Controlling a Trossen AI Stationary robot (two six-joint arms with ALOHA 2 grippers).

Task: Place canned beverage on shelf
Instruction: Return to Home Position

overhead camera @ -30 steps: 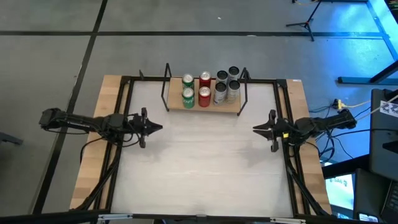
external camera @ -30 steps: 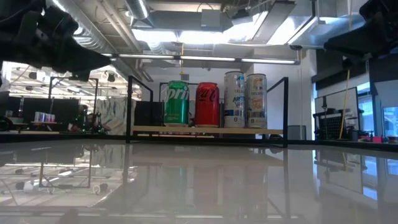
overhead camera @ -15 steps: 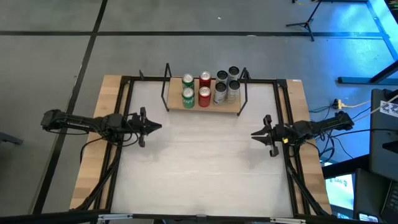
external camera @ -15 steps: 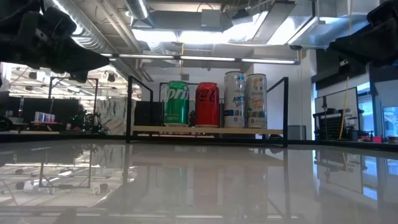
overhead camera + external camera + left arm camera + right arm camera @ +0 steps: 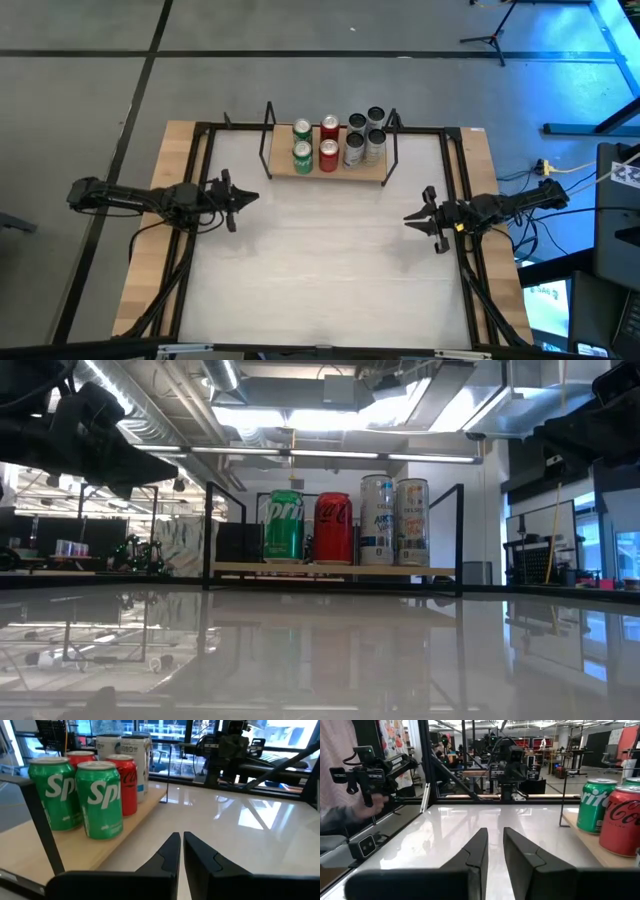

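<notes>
Evidently the stocking is done: the small light-wood shelf in a thin black rod frame (image 5: 281,166) carries two green soda cans (image 5: 302,152) at its left end, two red soda cans (image 5: 328,148) just beside them, then tall silver cans (image 5: 365,140) toward its right end, all upright, paired front-to-back. No can shows off the shelf on the white tabletop (image 5: 320,270). Step in hand looks like the retreat to rest pose. W/ fingers all but closed, the left claw (image 5: 252,197) hangs well apart from the shelf, off its left end & nearer the robot, holding nothing. Likewise the right claw (image 5: 410,216) sits well off the shelf's right end, nearer the robot, narrow gap, empty. Next move, I'd judge: draw both arms back from the shelf w/o swinging toward its posts. No grasp req'd.
</notes>
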